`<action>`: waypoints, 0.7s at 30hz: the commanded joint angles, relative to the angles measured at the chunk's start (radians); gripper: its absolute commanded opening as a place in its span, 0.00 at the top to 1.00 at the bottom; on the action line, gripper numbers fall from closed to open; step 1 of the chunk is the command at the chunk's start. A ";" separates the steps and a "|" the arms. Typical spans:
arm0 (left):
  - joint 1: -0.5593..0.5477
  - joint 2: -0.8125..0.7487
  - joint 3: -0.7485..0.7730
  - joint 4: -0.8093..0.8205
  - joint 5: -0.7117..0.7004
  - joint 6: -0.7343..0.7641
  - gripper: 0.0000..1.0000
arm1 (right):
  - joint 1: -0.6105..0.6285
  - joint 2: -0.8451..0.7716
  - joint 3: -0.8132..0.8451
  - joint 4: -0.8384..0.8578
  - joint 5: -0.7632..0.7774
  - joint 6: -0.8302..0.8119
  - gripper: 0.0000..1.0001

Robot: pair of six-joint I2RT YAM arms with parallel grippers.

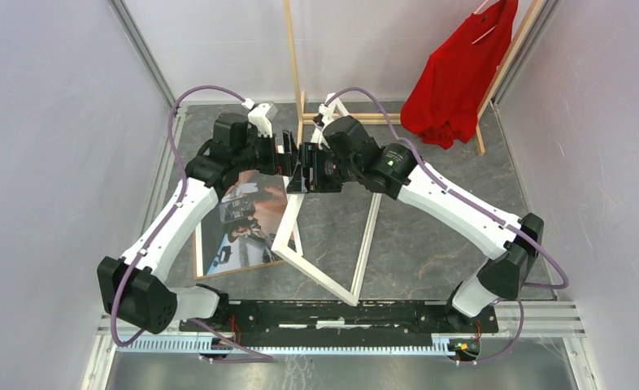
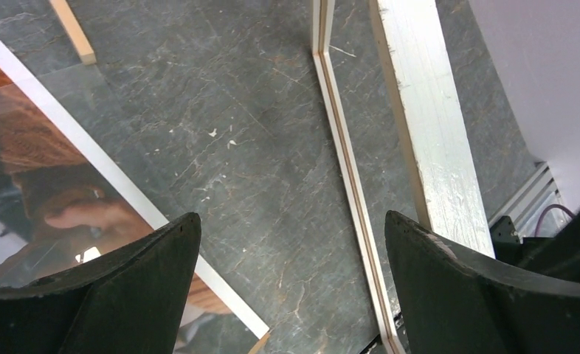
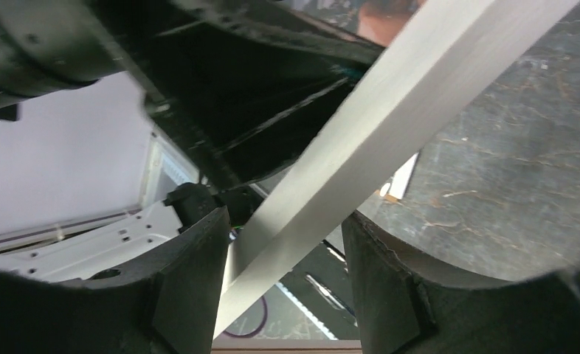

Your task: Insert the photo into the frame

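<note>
Presently we see right gripper [image 3: 287, 221] clamped on the thin white rectangular frame [image 1: 316, 275], tilted, held up above grey table [image 1: 430, 236]; left gripper [image 2: 291, 221] wide open, empty; brown-toned rectangular photo [image 1: 247, 223] flat beside it.

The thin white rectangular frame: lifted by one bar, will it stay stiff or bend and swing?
Probably stiff: the white frame shows straight bars while the right gripper pinches one. Likely light, being thin and open. It may pivot in the grip, since its near corner seems to hang in the air.
</note>
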 commanded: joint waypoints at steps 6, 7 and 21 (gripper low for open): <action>-0.027 -0.064 -0.024 0.076 0.085 -0.123 0.00 | -0.008 0.014 0.016 -0.057 0.101 -0.045 0.44; -0.029 -0.068 -0.023 0.076 0.085 -0.121 0.00 | -0.007 0.004 0.012 -0.048 0.108 -0.042 0.50; 0.044 -0.112 0.129 -0.070 -0.129 0.008 0.00 | -0.034 -0.106 0.068 0.128 -0.014 0.165 0.87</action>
